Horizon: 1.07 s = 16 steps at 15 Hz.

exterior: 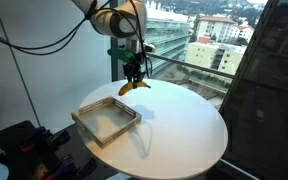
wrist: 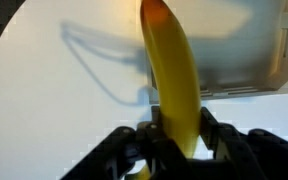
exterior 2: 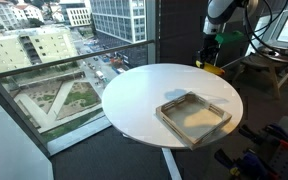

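My gripper (wrist: 179, 125) is shut on a yellow banana (wrist: 174, 70), whose long body points away from the jaws in the wrist view. In both exterior views the gripper (exterior: 134, 72) (exterior 2: 212, 55) hangs above the far edge of the round white table (exterior: 184, 125) (exterior 2: 144, 95), with the banana (exterior: 136, 87) (exterior 2: 215, 69) held well above the tabletop. A shallow wooden tray (exterior: 106, 117) (exterior 2: 194, 117) lies on the table, apart from the banana; its corner (wrist: 284, 60) shows at the right of the wrist view.
Large windows with a city view stand behind the table. A dark panel (exterior: 269, 100) rises at one side. Black equipment and cables (exterior: 19, 150) sit by the table's base, and a wooden bench (exterior 2: 269, 65) stands behind the arm.
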Each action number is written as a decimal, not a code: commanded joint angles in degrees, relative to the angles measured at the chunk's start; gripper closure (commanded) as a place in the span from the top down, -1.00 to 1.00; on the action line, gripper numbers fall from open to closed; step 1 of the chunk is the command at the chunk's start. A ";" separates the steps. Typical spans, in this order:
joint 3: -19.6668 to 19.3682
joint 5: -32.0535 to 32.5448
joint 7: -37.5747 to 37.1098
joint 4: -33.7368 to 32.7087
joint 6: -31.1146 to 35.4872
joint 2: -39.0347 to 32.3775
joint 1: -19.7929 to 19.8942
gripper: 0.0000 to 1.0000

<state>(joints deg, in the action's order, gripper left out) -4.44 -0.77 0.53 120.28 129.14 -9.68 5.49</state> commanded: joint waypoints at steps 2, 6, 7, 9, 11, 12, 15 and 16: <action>0.66 0.03 0.48 1.43 0.70 2.31 -0.91 -0.69; 1.30 -0.07 0.61 1.68 0.69 2.86 -1.78 -0.69; 1.53 -0.16 0.65 1.79 0.63 3.04 -1.99 -0.69; 1.93 -0.21 0.50 2.05 0.70 3.39 -2.38 -0.69; 2.20 -0.11 -0.57 2.54 1.49 3.77 -2.89 -0.69; 2.29 -0.06 -1.30 2.84 2.03 3.93 -3.17 -0.69; 2.48 0.30 -4.67 3.94 3.97 4.36 -3.95 -0.69; 2.52 0.57 -6.01 4.24 4.56 4.45 -4.18 -0.69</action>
<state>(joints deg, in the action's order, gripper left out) -2.02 -0.77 -1.62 122.20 131.78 -7.43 2.02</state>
